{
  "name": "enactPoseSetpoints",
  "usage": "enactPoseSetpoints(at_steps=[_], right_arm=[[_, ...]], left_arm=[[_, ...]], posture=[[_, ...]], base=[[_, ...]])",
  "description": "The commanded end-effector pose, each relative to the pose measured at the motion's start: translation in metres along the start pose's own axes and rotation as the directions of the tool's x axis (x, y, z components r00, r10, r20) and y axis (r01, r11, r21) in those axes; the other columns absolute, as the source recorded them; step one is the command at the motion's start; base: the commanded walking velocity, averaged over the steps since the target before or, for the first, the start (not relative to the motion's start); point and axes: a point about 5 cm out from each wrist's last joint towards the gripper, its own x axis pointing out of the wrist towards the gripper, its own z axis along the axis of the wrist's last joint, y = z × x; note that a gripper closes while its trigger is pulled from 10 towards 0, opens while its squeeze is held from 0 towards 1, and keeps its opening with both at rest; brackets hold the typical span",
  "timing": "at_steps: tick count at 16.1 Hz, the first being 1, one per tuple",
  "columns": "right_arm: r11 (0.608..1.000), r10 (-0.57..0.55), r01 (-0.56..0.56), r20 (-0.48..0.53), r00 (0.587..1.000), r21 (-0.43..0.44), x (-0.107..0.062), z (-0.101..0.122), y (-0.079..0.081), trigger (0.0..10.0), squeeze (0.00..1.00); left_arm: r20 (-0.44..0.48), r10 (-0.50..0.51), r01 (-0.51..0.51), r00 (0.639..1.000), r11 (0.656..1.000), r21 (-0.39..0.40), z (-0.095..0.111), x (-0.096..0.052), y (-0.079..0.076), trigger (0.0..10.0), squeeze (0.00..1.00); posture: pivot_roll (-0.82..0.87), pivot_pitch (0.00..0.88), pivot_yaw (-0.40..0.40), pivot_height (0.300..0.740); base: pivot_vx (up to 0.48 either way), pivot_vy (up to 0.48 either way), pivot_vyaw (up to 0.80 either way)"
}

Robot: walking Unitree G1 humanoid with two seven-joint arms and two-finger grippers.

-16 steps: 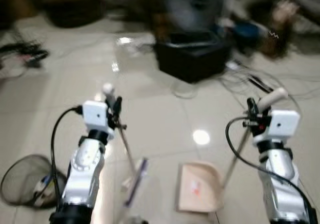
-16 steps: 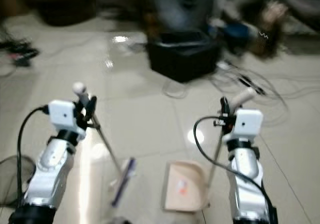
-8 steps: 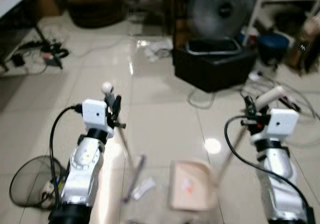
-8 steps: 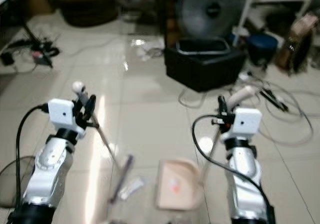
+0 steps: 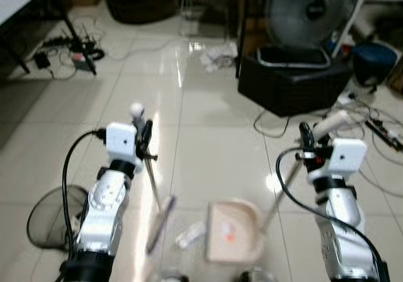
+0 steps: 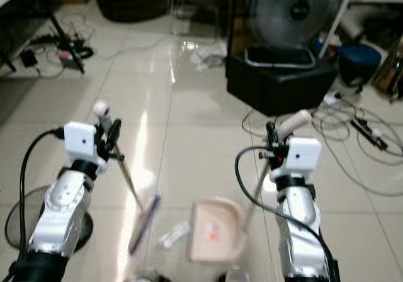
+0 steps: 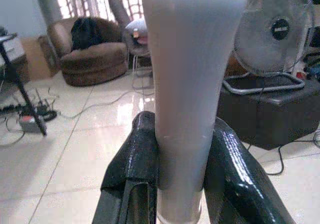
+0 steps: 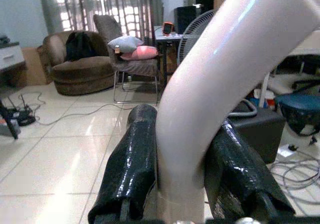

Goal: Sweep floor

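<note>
My left gripper [image 5: 145, 137] is shut on the thin broom handle [image 7: 180, 109], which slants down to the purple broom head [image 5: 161, 222] on the tiled floor. My right gripper [image 5: 305, 138] is shut on the pale dustpan handle [image 8: 200, 114]; its rod runs down to the beige dustpan [image 5: 232, 239] lying flat on the floor between my arms. A small white scrap [image 5: 190, 235] lies between the broom head and the dustpan. Crumpled white litter [image 5: 217, 56] sits farther off near the black box.
A black box [image 5: 295, 80] with a standing fan [image 5: 315, 11] behind it is ahead on the right. Cables [image 5: 368, 115] trail across the floor at right. A dark mesh basket [image 5: 53, 216] lies by my left arm. A table leg and power strip [image 5: 75, 54] stand far left.
The camera has moved: the whole scene has slid and the black box and fan sit farther right. Both grippers keep their hold on the handles. The white scrap by the broom is still in sight.
</note>
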Motion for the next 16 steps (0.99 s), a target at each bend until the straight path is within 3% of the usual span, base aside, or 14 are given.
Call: enactPoseSetpoints(at_steps=[1,6,8,10,15,16], right_arm=[[1.000,-0.023,0.023,0.038,0.999,-0.003,0.006,0.007,-0.005,10.0,0.00],[0.991,-0.111,0.116,0.063,0.992,-0.070,0.008,0.005,-0.024,10.0,0.00],[0.985,-0.135,0.142,0.079,0.988,-0.094,0.010,0.006,-0.028,10.0,0.00],[0.983,-0.135,0.147,0.106,0.985,-0.113,0.014,0.008,-0.027,10.0,0.00],[0.961,-0.095,0.146,0.217,0.972,-0.233,0.046,0.023,-0.026,10.0,0.00],[0.944,-0.024,0.099,0.234,0.972,-0.314,0.050,0.025,-0.020,10.0,0.00]], left_arm=[[0.011,0.003,-0.004,1.000,0.998,0.058,0.004,0.008,0.003,10.0,0.00],[0.019,0.019,-0.020,1.000,1.000,0.017,-0.003,0.020,-0.007,10.0,0.00],[0.030,0.010,-0.010,0.999,1.000,0.005,-0.003,0.023,-0.014,10.0,0.00],[0.051,0.032,-0.032,0.998,0.999,-0.001,-0.003,0.025,-0.011,10.0,0.00],[0.110,0.052,-0.057,0.993,0.998,0.038,0.004,0.033,0.001,10.0,0.00],[0.124,0.047,-0.052,0.991,0.998,0.036,0.006,0.034,-0.001,10.0,0.00]], posture=[[-0.01,0.116,0.060,0.740],[-0.01,0.219,0.084,0.740],[0.00,0.255,0.087,0.740],[0.00,0.308,0.098,0.740],[0.04,0.400,0.118,0.740],[0.06,0.406,0.114,0.740]], base=[[0.000,0.000,0.00],[0.000,0.000,0.00],[0.000,0.000,0.00],[0.000,0.000,0.00],[0.000,0.000,0.00],[0.000,0.000,0.00]])
